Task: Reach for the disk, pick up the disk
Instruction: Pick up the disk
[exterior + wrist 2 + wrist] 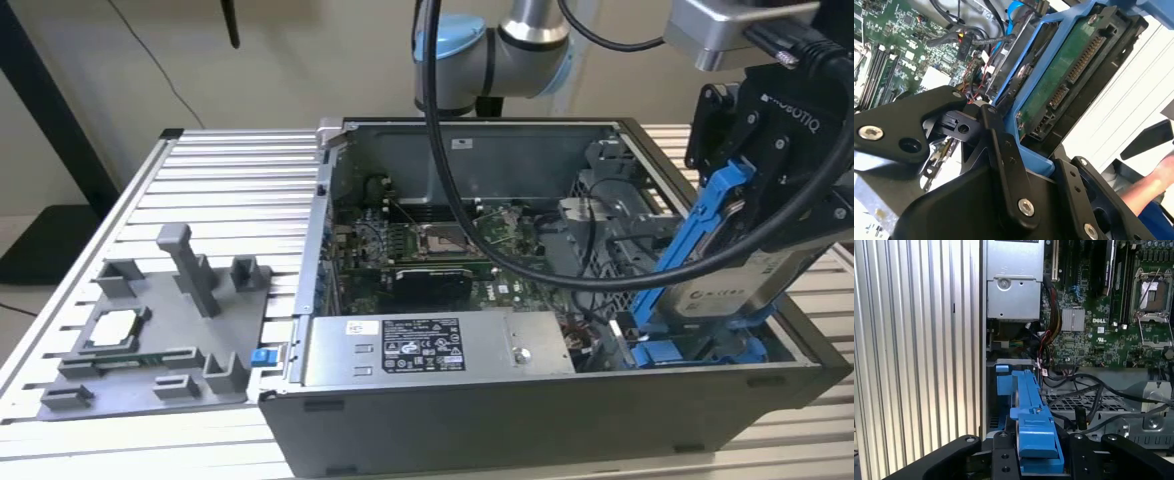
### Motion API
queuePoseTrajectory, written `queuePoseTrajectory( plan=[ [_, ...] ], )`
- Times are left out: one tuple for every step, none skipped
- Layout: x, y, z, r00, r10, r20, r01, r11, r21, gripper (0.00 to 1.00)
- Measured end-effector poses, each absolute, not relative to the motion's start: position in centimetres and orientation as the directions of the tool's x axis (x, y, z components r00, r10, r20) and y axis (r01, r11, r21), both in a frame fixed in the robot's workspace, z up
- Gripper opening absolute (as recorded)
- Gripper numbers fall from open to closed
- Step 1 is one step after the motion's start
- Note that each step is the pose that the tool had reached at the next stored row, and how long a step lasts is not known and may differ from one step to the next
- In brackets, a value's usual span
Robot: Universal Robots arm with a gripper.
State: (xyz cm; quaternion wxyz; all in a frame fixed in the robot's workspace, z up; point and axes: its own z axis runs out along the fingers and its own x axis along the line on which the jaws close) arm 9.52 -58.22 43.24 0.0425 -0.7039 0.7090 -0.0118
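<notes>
End effector (747,215) clenched on the blue-framed disk (714,290), tilted half-out of the computer case (534,430); pick-up under way, apparently needing a clean lift past cables.

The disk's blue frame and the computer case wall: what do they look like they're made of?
The disk, held in the pincer, has a frame that looks like moulded plastic: saturated blue, smooth, slightly glossy, with moulded tabs in the first wrist view. The computer case looks like sheet metal, with a dull grey finish and thin folded edges.
</notes>
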Motion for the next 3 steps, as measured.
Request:
queuePoseTrajectory(
  plan=[
    [9.52,-58.22,43.21,-0.006,-0.999,-0.044,-0.997,0.009,-0.077,0.0],
    [9.52,-58.22,43.21,-0.006,-0.999,-0.044,-0.997,0.009,-0.077,0.0],
    [9.52,-58.22,43.21,-0.006,-0.999,-0.044,-0.997,0.009,-0.077,0.0]
  ],
)
